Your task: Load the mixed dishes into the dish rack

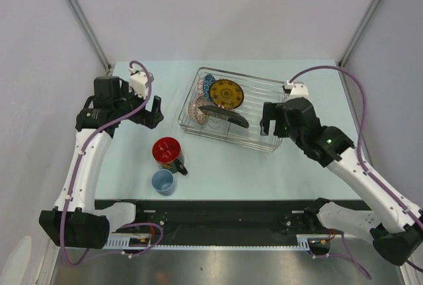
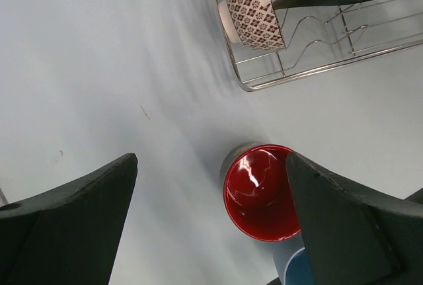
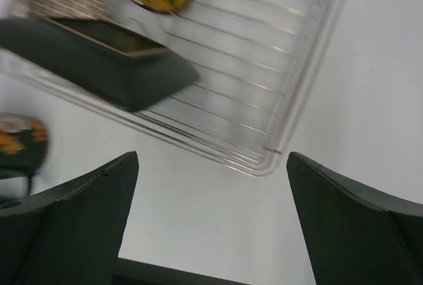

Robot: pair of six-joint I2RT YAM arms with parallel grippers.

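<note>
The rectangular silver wire dish rack (image 1: 264, 100) is laid with its long axis left-to-right, slightly skewed. The upright black, red-lined mug (image 1: 166, 151) has its handle pointed near-right. The left gripper (image 2: 210, 166) and right gripper (image 3: 211, 162) are held wide, empty.

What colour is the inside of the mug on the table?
Glossy red inside the black mug; left wrist view shows it best.

A pale blue-green flat tabletop (image 1: 264, 166) spreads beneath and between the left gripper (image 1: 154, 112) and the right gripper (image 1: 269, 125). It is matte, with soft blurred shadows under even light. Beyond both grippers, a plain white back wall panel (image 1: 225, 14) closes the far edge. A greyish-white left side panel (image 1: 33, 67) stands outward of the left gripper, and a slanted silver metal corner post (image 1: 82, 17) rises beyond it. Behind the grippers, along the near edge, run a black mounting strip (image 1: 225, 209) and a brushed silver metal ledge (image 1: 218, 268).
</note>
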